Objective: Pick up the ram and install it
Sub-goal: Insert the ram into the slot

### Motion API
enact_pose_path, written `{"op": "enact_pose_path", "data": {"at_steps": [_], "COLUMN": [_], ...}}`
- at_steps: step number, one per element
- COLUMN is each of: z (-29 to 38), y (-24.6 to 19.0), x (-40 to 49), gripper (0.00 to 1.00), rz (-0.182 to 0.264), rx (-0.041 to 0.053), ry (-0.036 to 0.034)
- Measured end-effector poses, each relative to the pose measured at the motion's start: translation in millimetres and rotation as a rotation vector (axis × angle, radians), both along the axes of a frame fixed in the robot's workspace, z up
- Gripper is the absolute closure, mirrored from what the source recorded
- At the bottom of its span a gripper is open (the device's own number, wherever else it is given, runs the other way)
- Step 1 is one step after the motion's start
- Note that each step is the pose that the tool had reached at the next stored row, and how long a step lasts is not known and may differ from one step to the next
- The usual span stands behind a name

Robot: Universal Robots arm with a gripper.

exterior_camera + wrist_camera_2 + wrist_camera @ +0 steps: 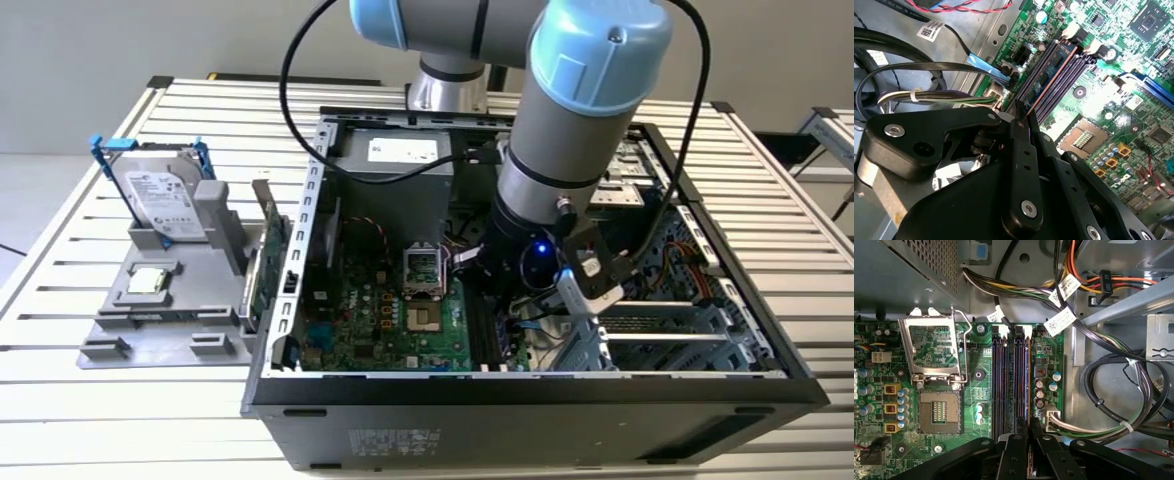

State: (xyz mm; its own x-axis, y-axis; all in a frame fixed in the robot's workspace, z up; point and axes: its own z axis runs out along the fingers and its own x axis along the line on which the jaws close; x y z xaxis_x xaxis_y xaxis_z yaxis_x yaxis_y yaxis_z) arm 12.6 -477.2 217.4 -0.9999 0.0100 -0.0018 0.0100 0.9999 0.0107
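Occlusions and cut-offs:
- Ram [1046,90]: near end hidden between the gripper [1021,117] fingers in the second wrist view; seen at a slant, its dark chips can be made out.
- Gripper: body cut off by the frame edge in both wrist views.
- Memory slots [483,330]: largely hidden behind the arm [561,150] in the exterior view.
- Computer case [534,400]: cut off by the frame edges in both wrist views.

Arm [561,150]: grey tube links, light-blue joint caps, black cable alongside. Gripper [1021,117]: matte black linkage bars behind fingers, silver screws.
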Motion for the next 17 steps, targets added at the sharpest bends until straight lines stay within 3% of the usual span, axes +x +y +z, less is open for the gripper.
{"op": "enact_pose_path", "data": {"at_steps": [17], "z": [-2.1], "y": [0.0], "x": [1.1], "gripper": [1.0], "rz": [-0.009], "rx": [0.0002], "ry": [-0.0001]}}
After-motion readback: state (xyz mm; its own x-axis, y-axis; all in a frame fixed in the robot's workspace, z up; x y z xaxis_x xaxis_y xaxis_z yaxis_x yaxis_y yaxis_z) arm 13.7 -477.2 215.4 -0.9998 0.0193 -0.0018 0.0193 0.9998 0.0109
